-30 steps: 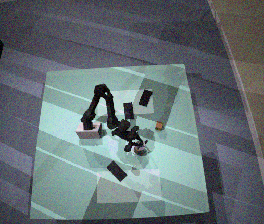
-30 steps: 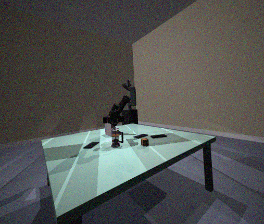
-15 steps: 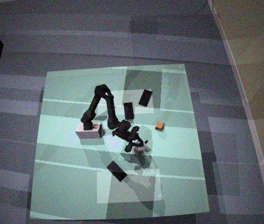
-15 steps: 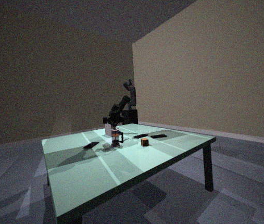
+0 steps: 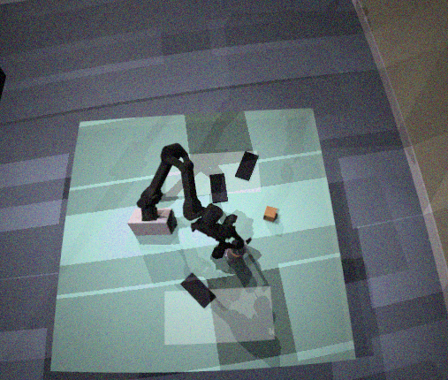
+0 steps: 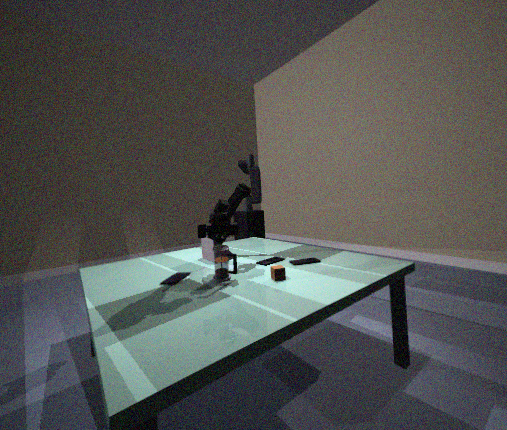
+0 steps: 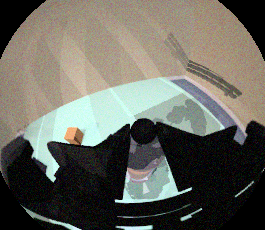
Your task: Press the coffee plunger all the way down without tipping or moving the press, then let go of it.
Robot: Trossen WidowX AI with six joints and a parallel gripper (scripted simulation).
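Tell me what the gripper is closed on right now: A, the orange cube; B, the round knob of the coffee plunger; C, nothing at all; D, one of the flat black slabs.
B: in the wrist view the dark round plunger knob sits between the fingers of the gripper, above the coffee press, while the orange cube lies apart on the table.

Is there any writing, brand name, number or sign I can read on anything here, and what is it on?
None: no view shows any readable text.
Coffee press: no label visible.
Plunger knob, gripped by the gripper: plain black.
Orange cube: plain faces.
Dark flat slabs, such as this one: blank, too grainy for fine print.
Pale base block: nothing legible.
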